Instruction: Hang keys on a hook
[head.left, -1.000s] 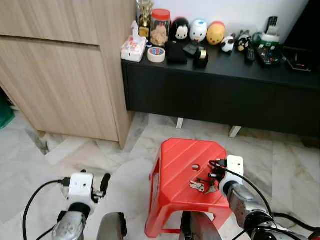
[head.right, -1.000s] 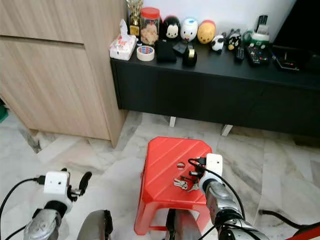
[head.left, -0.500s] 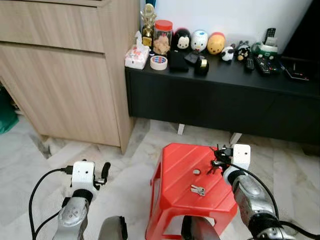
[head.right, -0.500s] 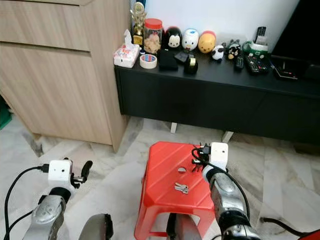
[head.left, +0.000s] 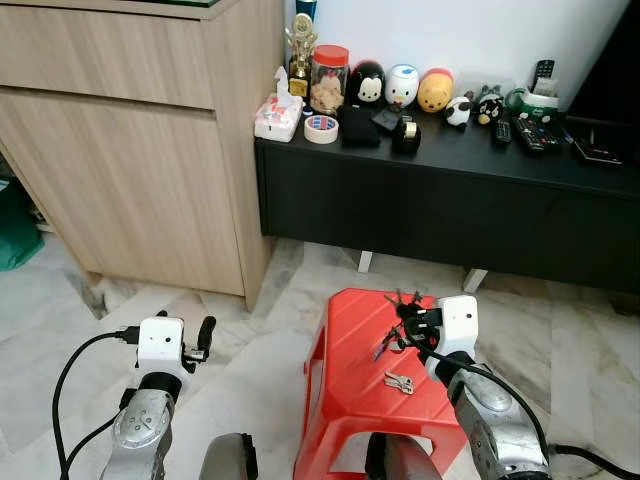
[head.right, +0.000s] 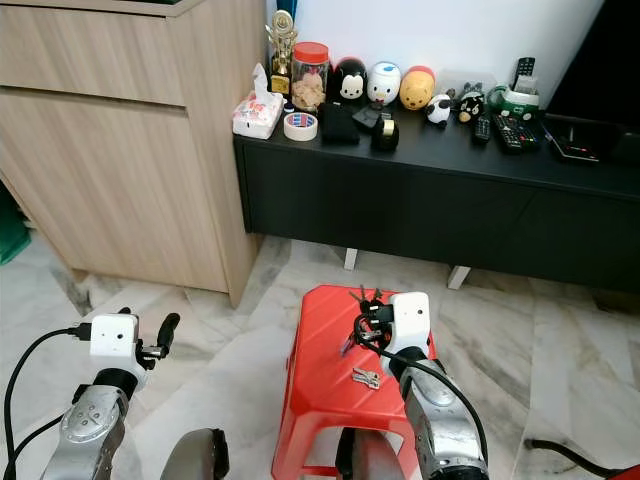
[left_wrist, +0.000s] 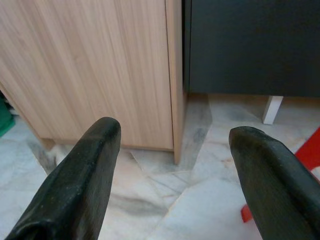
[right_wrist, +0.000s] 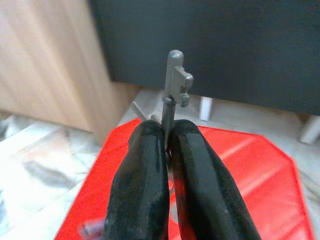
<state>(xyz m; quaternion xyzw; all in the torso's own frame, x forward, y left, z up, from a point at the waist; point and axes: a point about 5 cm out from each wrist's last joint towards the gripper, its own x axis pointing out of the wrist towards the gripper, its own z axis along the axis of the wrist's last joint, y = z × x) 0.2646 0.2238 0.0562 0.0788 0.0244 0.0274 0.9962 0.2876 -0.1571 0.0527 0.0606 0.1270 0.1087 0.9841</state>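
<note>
Over the red stool (head.left: 350, 370), the right end effector (right_wrist: 167, 145) pinches what looks like a key (right_wrist: 173, 82), while the left end effector (left_wrist: 170, 165) hangs spread.

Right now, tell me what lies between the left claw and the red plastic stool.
Only bare grey marble floor, as the left eye view shows: the open left claw and red plastic stool stand apart.

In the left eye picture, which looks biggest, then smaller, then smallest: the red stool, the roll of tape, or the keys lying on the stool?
1. Red stool, by far the largest.
2. Roll of tape on the black cabinet.
3. Keys on the stool, slightly smaller.

The tape sits farther from the camera, so 2 and 3 are a close call.
</note>
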